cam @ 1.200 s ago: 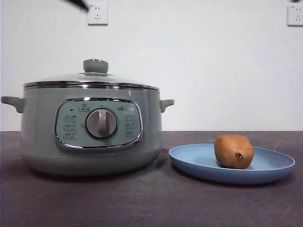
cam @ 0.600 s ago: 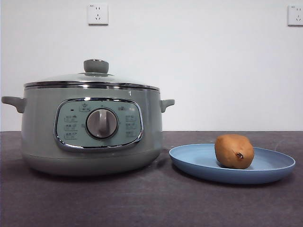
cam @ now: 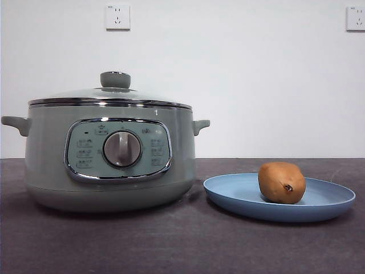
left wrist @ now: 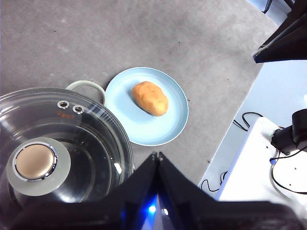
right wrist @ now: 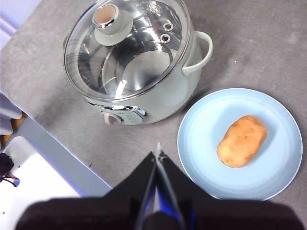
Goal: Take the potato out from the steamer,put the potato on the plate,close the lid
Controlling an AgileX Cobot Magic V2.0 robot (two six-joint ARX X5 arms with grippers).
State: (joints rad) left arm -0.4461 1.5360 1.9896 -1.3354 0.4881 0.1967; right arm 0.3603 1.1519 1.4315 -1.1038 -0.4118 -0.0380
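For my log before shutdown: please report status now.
Left gripper and right gripper shut, empty, high above table. Potato on plate. Lid seated on steamer. Nothing in the way.

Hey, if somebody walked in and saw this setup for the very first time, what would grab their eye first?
Probably the big sage-green steamer on the dark table, with the glass lid sitting closed on its rim. Next, the brown potato lying on the light-blue plate just beside the pot. Both grippers, left gripper and right gripper, hang high above the table with jaws shut, holding nothing.
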